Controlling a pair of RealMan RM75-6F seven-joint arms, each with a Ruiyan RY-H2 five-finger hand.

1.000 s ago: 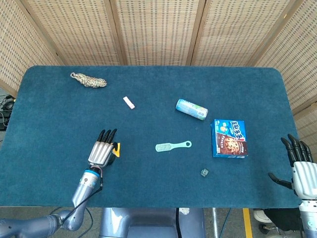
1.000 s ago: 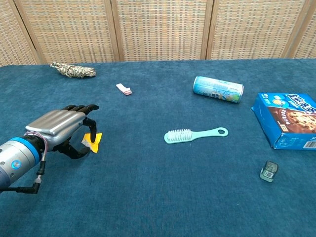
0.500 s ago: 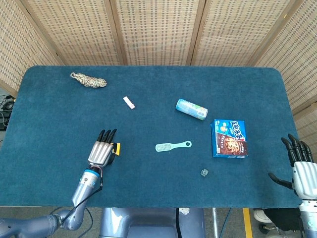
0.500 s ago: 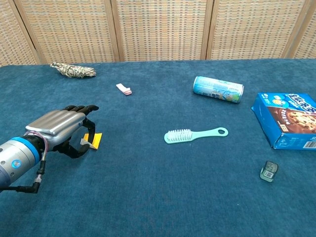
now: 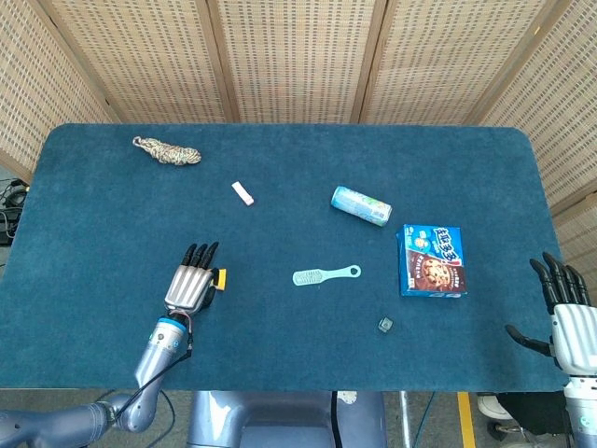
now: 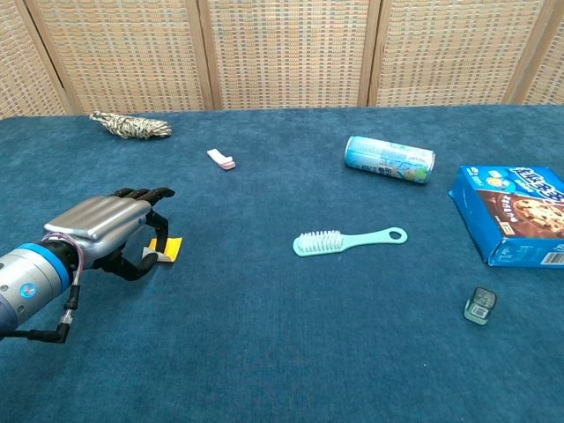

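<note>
A small yellow tag [image 6: 166, 248] is being pinched by the left hand [image 6: 113, 227], low over the blue felt table [image 6: 282, 352]; looks light, thin and bendy, so an edge grip is probably being favoured. The right hand [image 5: 565, 313] is being held open, off the table edge. Wicker screens [image 5: 298, 56] are standing behind.
</note>
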